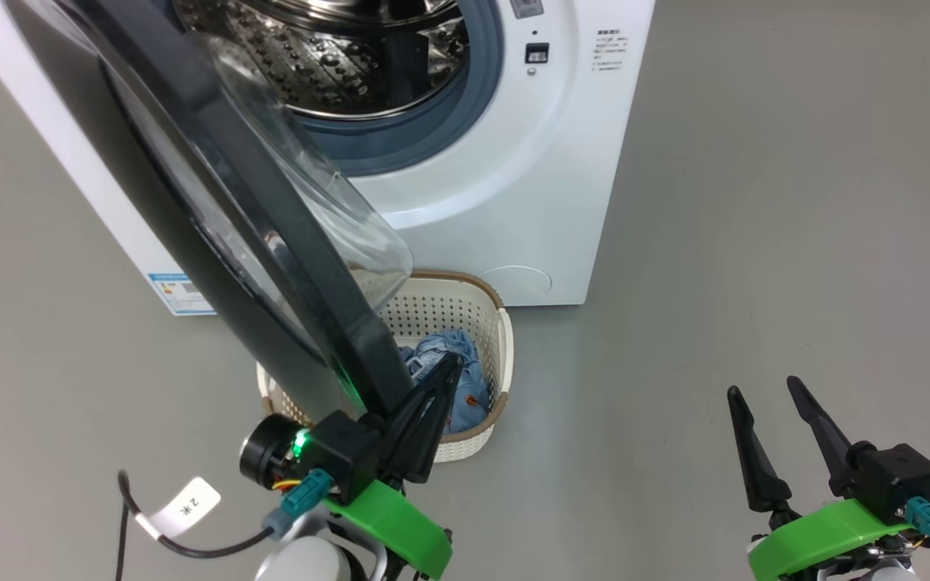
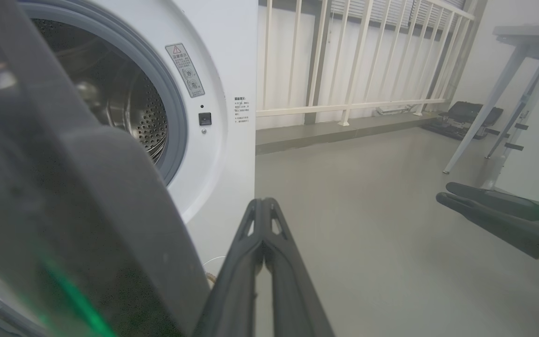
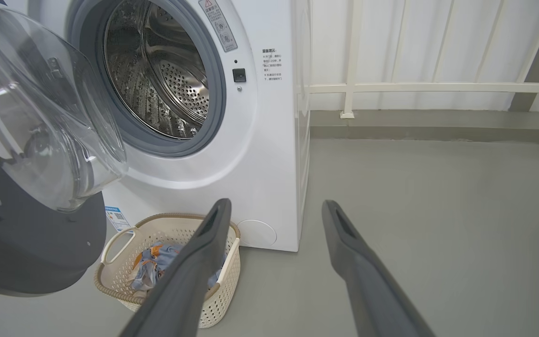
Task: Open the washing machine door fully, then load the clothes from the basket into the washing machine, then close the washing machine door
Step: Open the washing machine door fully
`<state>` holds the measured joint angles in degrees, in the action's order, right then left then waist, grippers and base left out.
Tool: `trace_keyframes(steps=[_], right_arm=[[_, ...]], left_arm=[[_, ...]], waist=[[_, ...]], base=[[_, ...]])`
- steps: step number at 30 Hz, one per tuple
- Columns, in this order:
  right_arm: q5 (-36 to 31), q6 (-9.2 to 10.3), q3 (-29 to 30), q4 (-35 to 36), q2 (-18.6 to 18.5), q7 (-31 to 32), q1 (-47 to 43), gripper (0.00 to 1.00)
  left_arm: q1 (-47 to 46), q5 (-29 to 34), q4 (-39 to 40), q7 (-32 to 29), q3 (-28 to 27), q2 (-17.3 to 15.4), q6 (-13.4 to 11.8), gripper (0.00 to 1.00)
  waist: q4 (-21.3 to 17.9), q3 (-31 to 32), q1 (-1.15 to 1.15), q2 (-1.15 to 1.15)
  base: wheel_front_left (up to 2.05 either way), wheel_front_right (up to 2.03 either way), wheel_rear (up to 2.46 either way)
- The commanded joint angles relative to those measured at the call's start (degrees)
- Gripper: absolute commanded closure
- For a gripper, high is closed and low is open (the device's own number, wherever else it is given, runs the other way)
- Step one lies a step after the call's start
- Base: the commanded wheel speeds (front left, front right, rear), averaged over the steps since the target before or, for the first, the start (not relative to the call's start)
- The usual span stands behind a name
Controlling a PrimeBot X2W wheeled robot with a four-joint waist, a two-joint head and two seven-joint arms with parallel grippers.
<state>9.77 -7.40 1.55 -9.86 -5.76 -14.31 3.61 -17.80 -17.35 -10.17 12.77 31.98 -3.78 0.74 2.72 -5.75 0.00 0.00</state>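
The big white boxy front-loading washing machine (image 1: 513, 161) has its steel drum exposed. Its large round door, a glossy black ring around a clear glass bowl (image 1: 271, 218), swings out from the machine's front, roughly half open. On the floor against the machine's foot sits the small cream perforated plastic basket (image 1: 433, 311), holding the light-blue printed clothes (image 1: 425, 349). The left gripper (image 1: 450, 365), fingers pressed together and holding nothing, lies at the door's free edge, perhaps touching it. The right gripper (image 1: 762, 386) waits spread wide and empty, well off the machine's right side. The step in hand looks like door-opening: next, push that edge further from the drum
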Motion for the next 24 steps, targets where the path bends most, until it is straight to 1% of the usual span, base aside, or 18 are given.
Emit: trace_keyframes(steps=[1,9,14,24], right_arm=[[0.57,-0.09,-1.67,1.19,-0.66,-0.69,2.29,0.00],[0.65,-0.09,-1.60,0.99,-0.68,-0.69,2.45,0.00],[0.81,-0.09,-1.84,0.83,-0.69,-0.69,2.49,0.00],[0.89,-0.09,-1.84,0.62,-0.79,-0.69,1.59,0.00]], left_arm=[[-2.07,-0.43,0.70,0.02,-2.16,-0.97,-0.78,1.00],[-1.64,-0.41,1.21,-0.50,-1.57,-1.36,-1.28,1.00],[-1.37,-0.88,0.80,-0.64,-2.15,-1.54,-2.17,1.00],[-0.67,-1.44,0.61,-0.97,-2.54,-2.34,-3.00,1.00]], waist=[[0.51,-0.02,0.00,0.00],[1.94,0.01,0.00,0.00],[2.00,0.31,0.00,0.00],[2.36,1.53,0.00,0.00]], base=[[0.00,0.00,0.00],[0.00,0.00,0.00],[0.00,0.00,0.00],[0.00,0.00,0.00]])
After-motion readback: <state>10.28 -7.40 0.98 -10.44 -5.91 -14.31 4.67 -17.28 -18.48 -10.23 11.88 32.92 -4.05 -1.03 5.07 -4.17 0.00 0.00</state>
